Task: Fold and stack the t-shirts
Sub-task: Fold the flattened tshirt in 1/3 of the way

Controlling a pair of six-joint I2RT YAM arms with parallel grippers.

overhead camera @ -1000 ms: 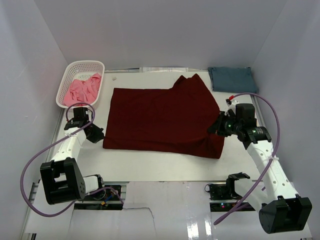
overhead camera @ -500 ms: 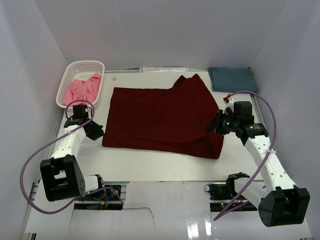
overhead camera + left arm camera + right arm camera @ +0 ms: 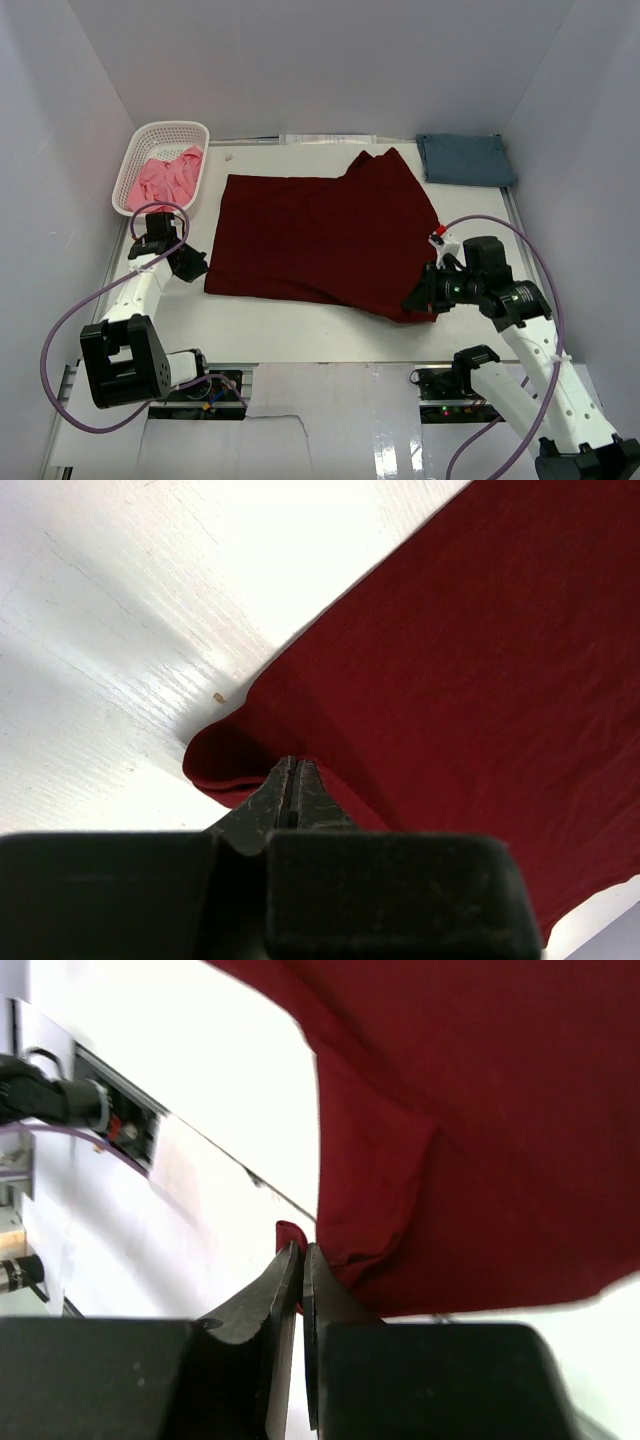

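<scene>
My right fingers [image 3: 291,1270] pinch the 5 o'clock corner of the maroon t-shirt [image 3: 320,230], dragged nearer me than a second ago. My left fingers [image 3: 284,790] clamp its 8 o'clock corner, unmoved. Shirt lies at the centre of the surface [image 3: 300,325], both near corners held; I judge folding can start.

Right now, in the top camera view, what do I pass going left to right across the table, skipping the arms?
white basket holding the pink t-shirt → maroon t-shirt → slate-blue t-shirt

light: bright, even, overhead | shadows: soft | glare: white table [image 3: 120,630] | wrist foreground: blurred
</scene>
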